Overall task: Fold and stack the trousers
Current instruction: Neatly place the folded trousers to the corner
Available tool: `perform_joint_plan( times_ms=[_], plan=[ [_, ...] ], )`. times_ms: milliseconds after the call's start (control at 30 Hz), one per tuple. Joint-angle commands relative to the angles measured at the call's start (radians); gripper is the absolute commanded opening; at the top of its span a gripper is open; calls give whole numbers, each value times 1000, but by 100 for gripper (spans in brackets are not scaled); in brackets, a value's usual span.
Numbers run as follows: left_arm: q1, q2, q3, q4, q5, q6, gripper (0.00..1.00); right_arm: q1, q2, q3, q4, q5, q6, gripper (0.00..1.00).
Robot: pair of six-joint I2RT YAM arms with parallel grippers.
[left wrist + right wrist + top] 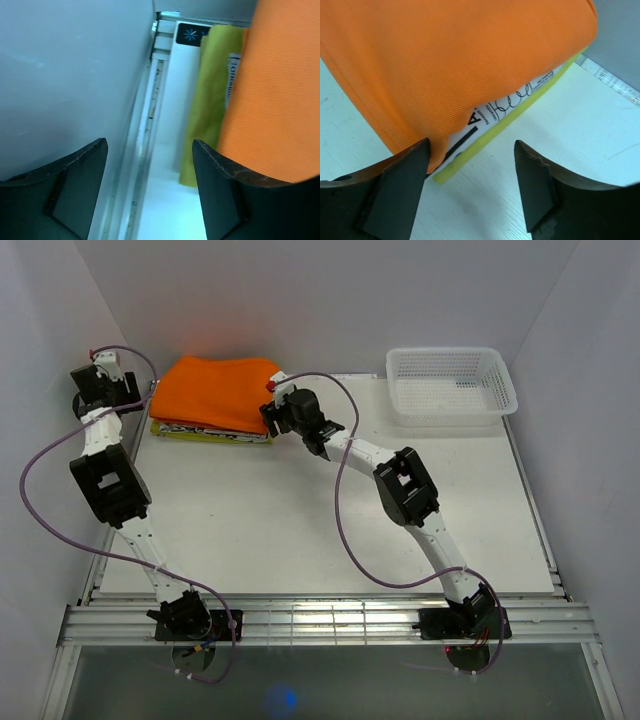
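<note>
Orange trousers (220,390) sit folded on a yellow garment (205,434) at the desk's (300,520) far left, right hand (470,147) gaping empty at the stack's right corner, left hand (150,150) open too by the wall, so imo a clumsy nudge could skew the pile.

A robot lab cell: white walls (320,300), aluminium rails (330,620), white table (300,530).

The left arm (110,488) and right arm (406,490) share white links between blocky black joint housings, black bases (186,619) and a loose purple cable (23,490) each. The left gripper (149,145) and right gripper (471,144) carry broad matte-black fingers (80,185) with worn, chipped edges.
</note>
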State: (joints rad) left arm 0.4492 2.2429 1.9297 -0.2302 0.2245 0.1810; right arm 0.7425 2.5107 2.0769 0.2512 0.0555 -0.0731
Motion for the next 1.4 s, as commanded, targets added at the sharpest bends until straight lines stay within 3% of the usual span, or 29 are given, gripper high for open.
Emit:
perform_joint_plan(
  times_ms=[0, 233, 367, 433, 500, 633, 733, 900, 1067, 1167, 1200, 1233, 1367],
  plan=[
    [20, -126, 43, -60, 27, 61, 79, -58, -92, -15, -16, 66, -43, 75],
    [20, -94, 94, -100, 159, 22, 79, -103, -98, 17, -61, 24, -70, 74],
    [20, -89, 91, -106, 290, -29, 80, -127, -127, -9, -92, -37, -67, 90],
    [20, -86, 80, -112, 384, -58, 87, -135, -171, -37, -121, -83, -54, 98],
    [20, -78, 74, -115, 427, -78, 88, -149, -231, -63, -148, -132, -47, 91],
    [20, -10, 96, -179, 411, -141, 87, -163, -366, -167, -226, -183, -51, 90],
    [20, 27, 66, -215, 365, -144, 79, -184, -472, -256, -289, -203, -50, 90],
    [19, -49, -103, -190, 378, -152, 72, -256, -659, -409, -420, -252, -47, 90],
    [17, -184, -178, -245, 417, -150, 75, -366, -822, -521, -521, -299, -60, 90],
    [16, -302, -228, -326, 420, -124, 84, -449, -927, -581, -598, -353, -63, 90],
    [6, -330, -238, -357, 411, -112, 94, -471, -978, -596, -619, -382, -74, 90],
    [-3, -356, -235, -398, 389, -98, 98, -489, -1004, -613, -663, -393, -83, 90],
    [-35, -481, -222, -611, 311, -25, 98, -613, -1127, -721, -769, -434, -128, 90]
  ],
)
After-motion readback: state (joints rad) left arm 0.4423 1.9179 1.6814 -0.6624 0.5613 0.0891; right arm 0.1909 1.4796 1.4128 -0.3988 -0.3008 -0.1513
